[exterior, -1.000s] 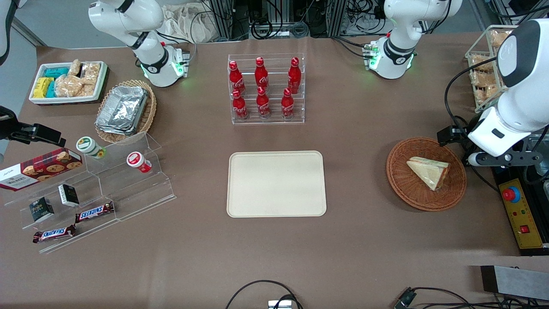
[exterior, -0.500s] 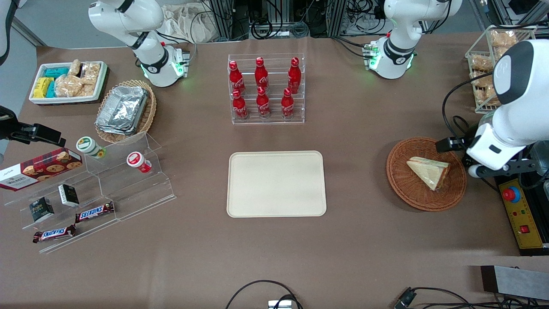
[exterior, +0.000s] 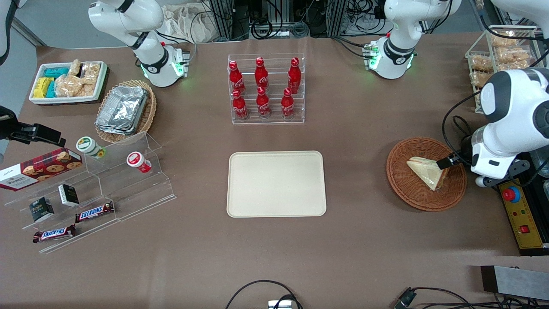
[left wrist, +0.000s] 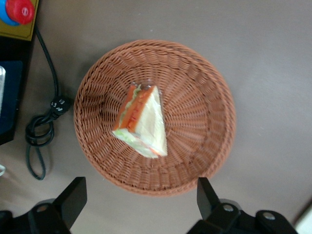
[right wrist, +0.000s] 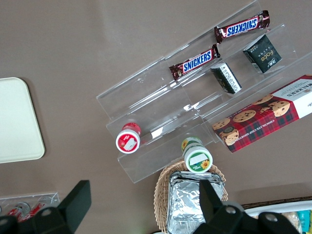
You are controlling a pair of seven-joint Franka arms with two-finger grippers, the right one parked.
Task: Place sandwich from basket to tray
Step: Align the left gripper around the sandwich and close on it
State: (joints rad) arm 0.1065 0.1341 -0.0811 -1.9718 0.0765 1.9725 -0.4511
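Observation:
The sandwich [exterior: 426, 171], a wrapped pale wedge with orange and green filling [left wrist: 141, 122], lies in the round reddish-brown basket [exterior: 399, 180] toward the working arm's end of the table. The gripper [exterior: 456, 165] hangs above the basket's [left wrist: 204, 97] rim, on the side away from the tray. It is open wide, with nothing between its fingers [left wrist: 73, 197]. One dark finger shows over the sandwich's edge in the front view. The cream tray [exterior: 276, 184] lies flat and bare mid-table, and its corner [right wrist: 14, 122] also appears in the right wrist view.
A yellow control box with a red button [exterior: 521, 214] and a coiled black cable [left wrist: 41, 131] lie beside the basket. A rack of red bottles [exterior: 266, 90] stands farther from the front camera than the tray. A wire rack of bagged snacks [exterior: 497, 51] is near the working arm.
The working arm's wrist has swung down and toward the front camera. Its dark finger, earlier off the basket's rim, now sits over the sandwich's edge. The sandwich has not moved.

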